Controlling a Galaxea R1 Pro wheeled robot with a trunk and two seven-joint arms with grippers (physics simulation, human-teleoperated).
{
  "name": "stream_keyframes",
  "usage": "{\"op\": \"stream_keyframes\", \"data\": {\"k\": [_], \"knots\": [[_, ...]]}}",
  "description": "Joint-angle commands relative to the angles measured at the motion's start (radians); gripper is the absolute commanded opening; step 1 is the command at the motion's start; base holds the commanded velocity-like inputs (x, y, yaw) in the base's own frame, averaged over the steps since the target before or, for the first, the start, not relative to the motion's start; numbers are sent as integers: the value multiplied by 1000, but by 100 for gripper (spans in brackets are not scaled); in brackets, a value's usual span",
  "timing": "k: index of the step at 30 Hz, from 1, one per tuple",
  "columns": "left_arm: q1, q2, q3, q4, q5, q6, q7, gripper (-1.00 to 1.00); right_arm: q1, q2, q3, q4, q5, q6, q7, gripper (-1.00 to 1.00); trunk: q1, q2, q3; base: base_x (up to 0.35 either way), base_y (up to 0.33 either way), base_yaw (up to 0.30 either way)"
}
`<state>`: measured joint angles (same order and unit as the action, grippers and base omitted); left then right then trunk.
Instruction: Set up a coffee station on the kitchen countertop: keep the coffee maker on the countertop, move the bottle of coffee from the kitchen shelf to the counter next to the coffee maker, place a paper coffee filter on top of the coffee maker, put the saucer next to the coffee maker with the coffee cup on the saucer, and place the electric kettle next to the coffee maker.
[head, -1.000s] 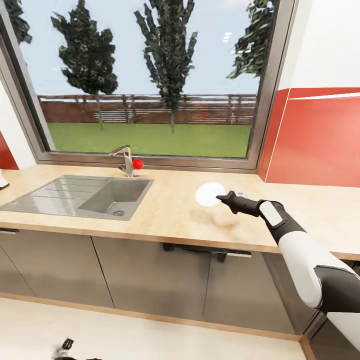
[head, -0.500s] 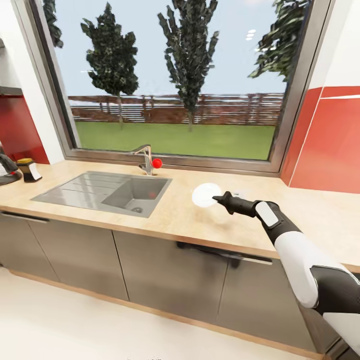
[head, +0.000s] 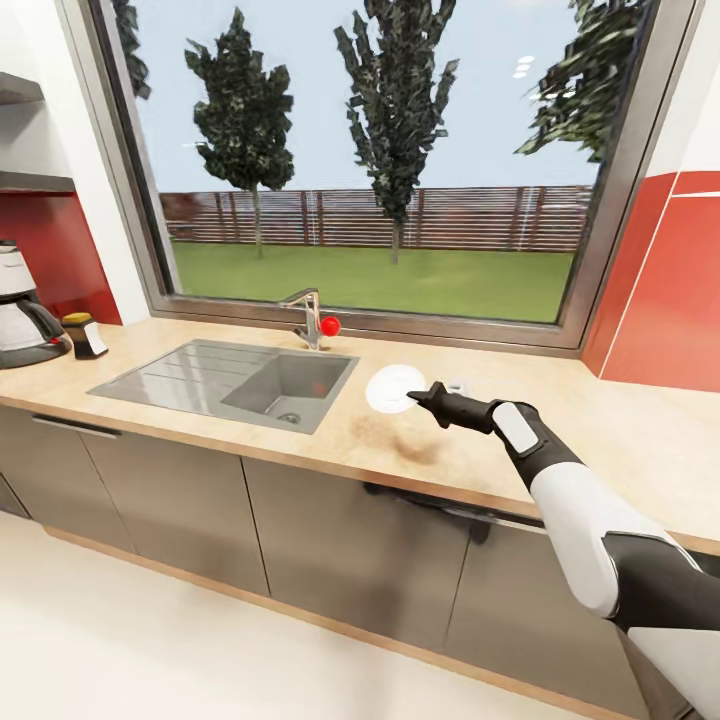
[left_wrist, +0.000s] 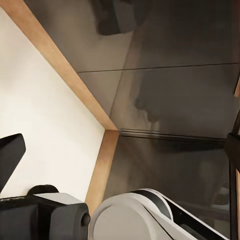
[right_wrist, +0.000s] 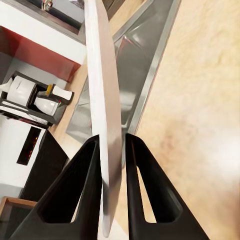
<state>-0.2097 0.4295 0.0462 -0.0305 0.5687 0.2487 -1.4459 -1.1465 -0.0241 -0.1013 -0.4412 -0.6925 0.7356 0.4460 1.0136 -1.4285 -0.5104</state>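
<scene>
The right claw (head: 412, 396) is clamped on the rim of the saucer (head: 394, 388), holding the white plate above the beige desk (head: 600, 440) just right of the inset sink (head: 240, 378); in the right wrist view its two black fingers (right_wrist: 87, 185) pinch the saucer edge-on. At the far left of the desk stands the coffee maker (head: 22, 320), with the bottle of coffee (head: 84, 336) just beside it on its right. The left claw is open.
</scene>
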Motion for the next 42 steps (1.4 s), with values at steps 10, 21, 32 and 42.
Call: {"op": "stream_keyframes", "data": {"k": [10,21,32,42], "knots": [[0,0,4,0,-4,11,-4,100,-1,1,-6,0,-1,8,3,-100,0,-1,-1,0,0,0],[0,-16,4,0,-4,11,-4,100,-24,4,-5,-3,-2,10,3,-100,0,-1,-1,0,0,145],[0,-17,4,-1,-4,11,-4,100,-25,16,-2,-2,-2,9,3,-100,0,-1,-1,0,0,268],[0,-17,4,-1,-4,11,-4,100,-24,27,-2,-2,-2,8,3,-100,0,-1,-1,158,151,125]]}}
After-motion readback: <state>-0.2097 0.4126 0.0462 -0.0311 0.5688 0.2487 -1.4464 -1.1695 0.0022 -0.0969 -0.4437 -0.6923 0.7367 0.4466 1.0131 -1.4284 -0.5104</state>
